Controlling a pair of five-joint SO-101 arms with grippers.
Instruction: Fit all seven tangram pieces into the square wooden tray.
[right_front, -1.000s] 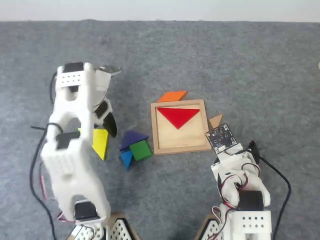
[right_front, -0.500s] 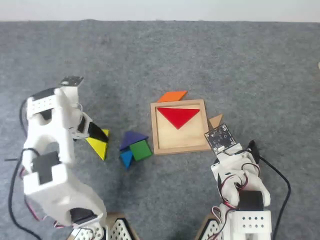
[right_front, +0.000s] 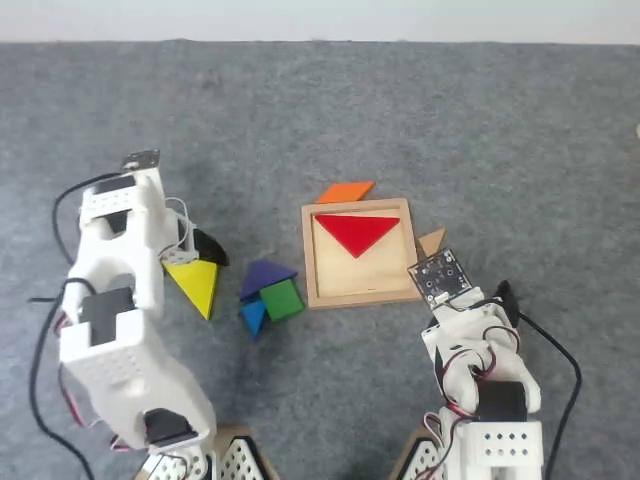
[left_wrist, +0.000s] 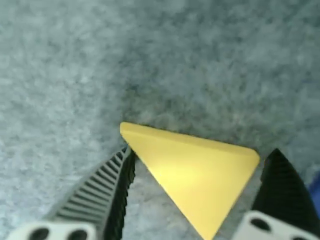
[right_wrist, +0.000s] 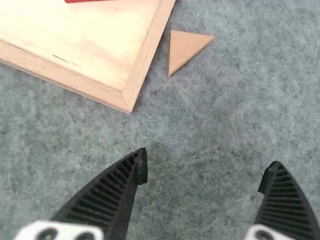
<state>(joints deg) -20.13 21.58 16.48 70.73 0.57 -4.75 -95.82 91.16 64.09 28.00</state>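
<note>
A: Where do we stand with the yellow triangle (left_wrist: 192, 170)?

B: It lies flat on the grey felt (right_front: 400, 110), and our left gripper (left_wrist: 200, 151) sits right over it. The fingers are spread wide, one on each side, holding nothing. One toothed tip is just beside a sharp corner; the other is near the far corner.

A: So its long edge runs across the gap, finger to finger?

B: Yes, and the third corner points back toward our wrist. If we close as we are, we judge we'd catch it corner to corner, which may slip. A small turn of the wrist might give flatter contact.

A: And the way to the tray (right_front: 360, 297)?

B: To the right in the high view. The purple triangle (right_front: 266, 277), green square (right_front: 282, 299) and blue triangle (right_front: 252, 317) huddle between us and it, so we'd want to lift over them.

A: Room inside?

B: Only the red triangle (right_front: 357, 232) lies in it, against the far side; the near part is bare wood. An orange piece (right_front: 345, 192) rests just beyond the far rim.

A: Our other arm?

B: The right gripper (right_wrist: 208, 160) hangs wide and empty over felt near the tray's corner, with the tan triangle (right_wrist: 185, 47) just beside that rim. For the yellow piece, the left arm is far nearer.
</note>
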